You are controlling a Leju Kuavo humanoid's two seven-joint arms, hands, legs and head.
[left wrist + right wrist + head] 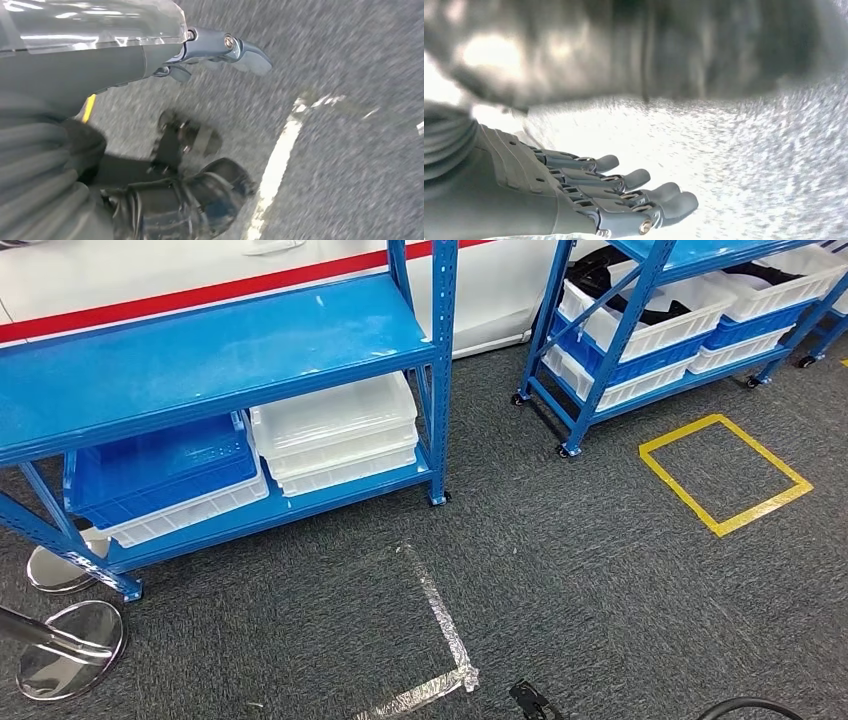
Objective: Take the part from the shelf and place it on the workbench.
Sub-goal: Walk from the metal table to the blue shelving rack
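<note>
Two blue shelf racks stand ahead in the head view. The right rack point(600, 370) carries white and blue bins, and dark objects point(618, 288) lie in its upper white bin point(660, 325); I cannot tell what they are. In the left wrist view my left hand point(210, 50) hangs over grey carpet, fingers stretched out and holding nothing. In the right wrist view my right hand point(619, 195) also hangs above the carpet, its fingers extended side by side with nothing in them.
The left rack point(220, 350) has a bare top shelf, with a blue bin point(160, 465) and stacked white bins point(335, 435) below. Two chrome stand bases point(70, 645) sit at the left. A silver tape square point(440, 620) and a yellow tape square point(725, 475) mark the carpet.
</note>
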